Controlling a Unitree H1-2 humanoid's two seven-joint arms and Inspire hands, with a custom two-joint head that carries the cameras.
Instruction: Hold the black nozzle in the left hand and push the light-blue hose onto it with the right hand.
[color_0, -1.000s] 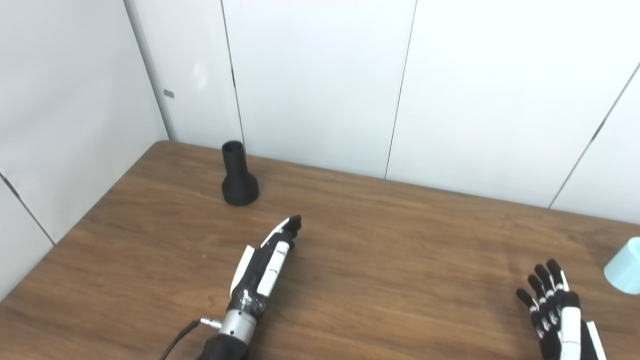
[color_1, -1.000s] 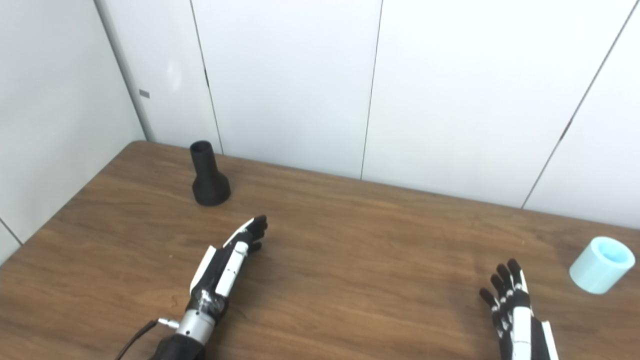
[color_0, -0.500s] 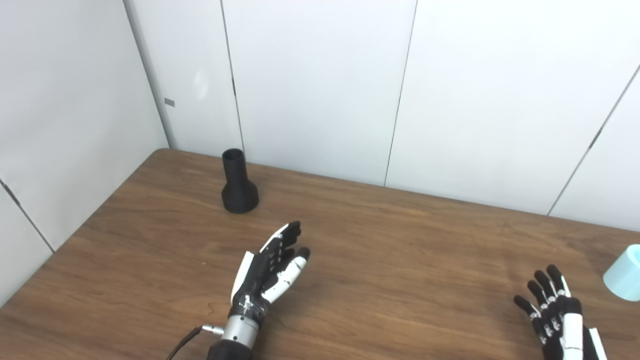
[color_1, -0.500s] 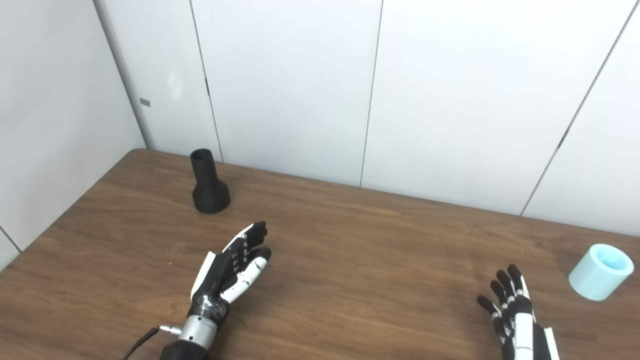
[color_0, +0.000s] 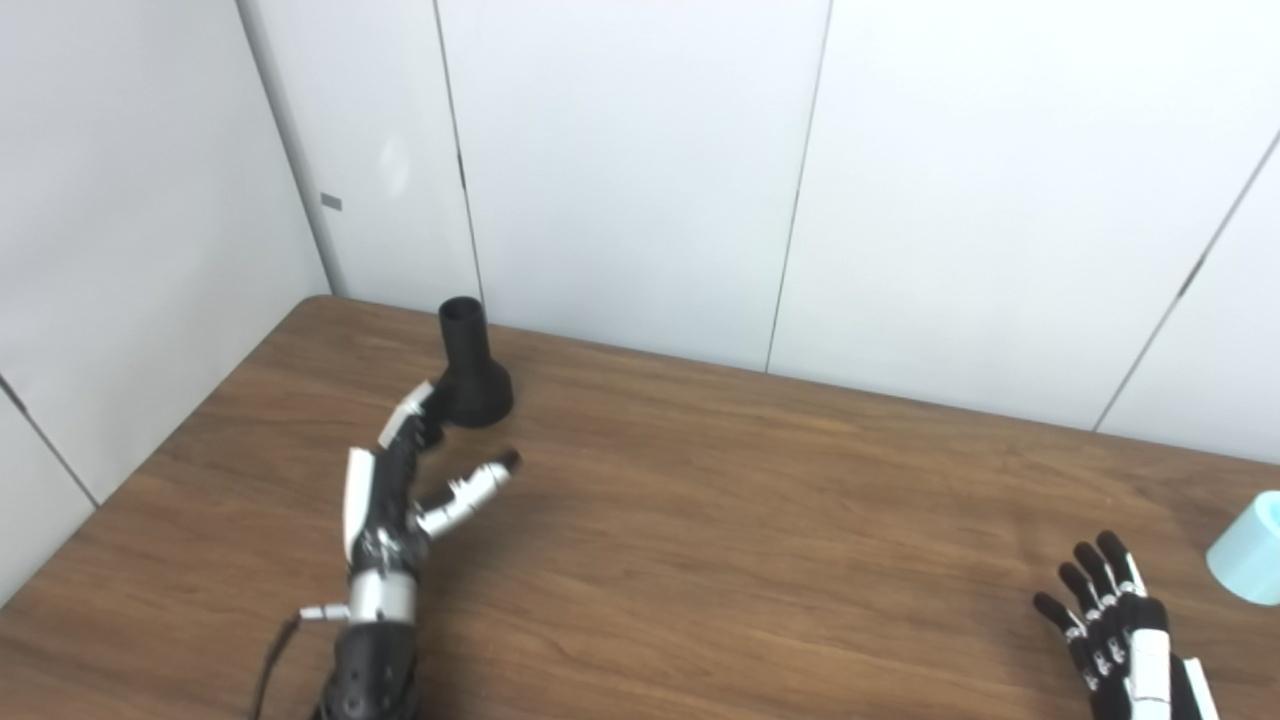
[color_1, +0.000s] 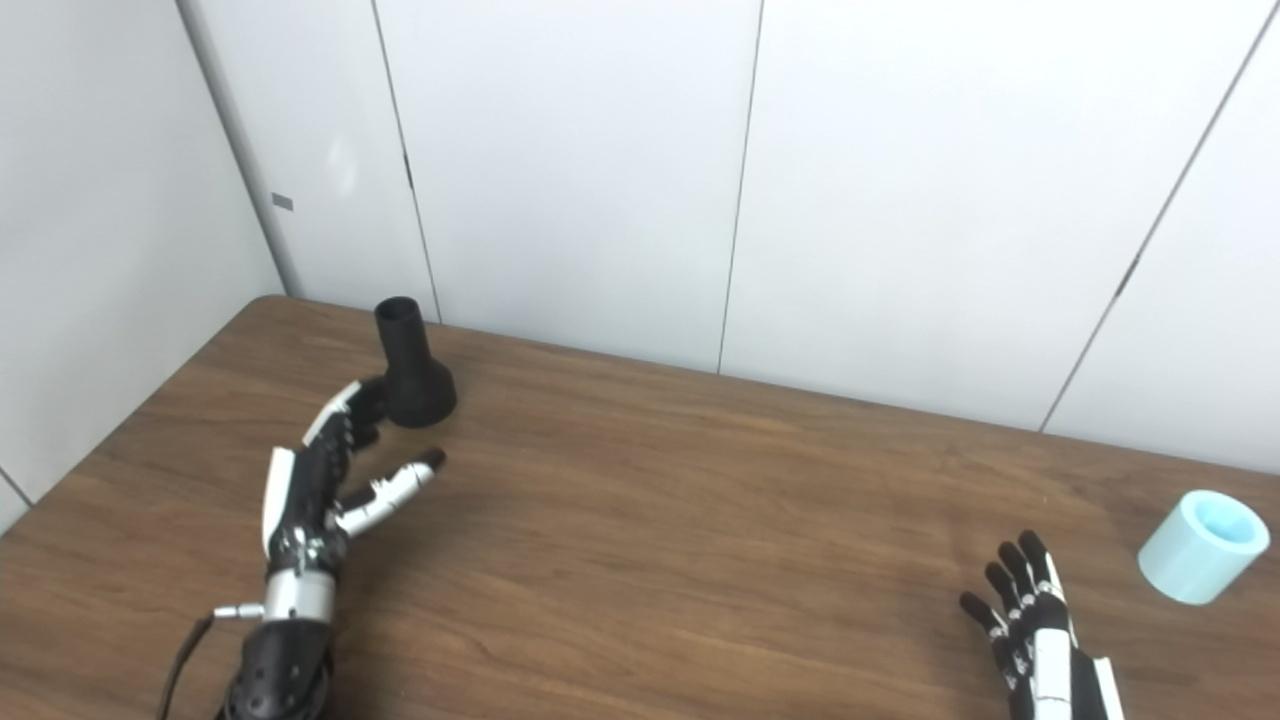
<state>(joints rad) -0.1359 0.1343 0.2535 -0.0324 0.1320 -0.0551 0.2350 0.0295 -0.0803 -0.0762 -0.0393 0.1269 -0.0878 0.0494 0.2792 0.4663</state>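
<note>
At the far left of the brown wood-grain table (color_0: 760, 520), the black flared plastic nozzle (color_0: 472, 368) stands upright on its wide base, narrow open neck pointing up, close to the white panelled wall (color_0: 620, 170). The left hand (color_0: 405, 478) sits just on its near left side, fingers spread and thumb angled out to the right, holding nothing; its fingertips (color_0: 428, 398) reach the flared base, though whether they touch it or merely overlap it in view cannot be told. At the near right corner the right hand (color_1: 1035, 620) hovers above the table with its fingers apart and empty, and the short light-blue cylindrical hose piece (color_1: 1202, 545) lies tilted on the table just beyond and to the right of it, open end facing up and right. Neither part is grasped yet, so the task appears to be at its opening reach. The main risk seems to be the nozzle: it is tall for its footprint, and a fingertip nudging the base or neck before the thumb closes opposite could tip it over or slide it toward the wall. A grip taken too high on the neck would likely cover the end the hose must fit. The hose piece, being round, could roll off the right edge if brushed sideways.
</note>
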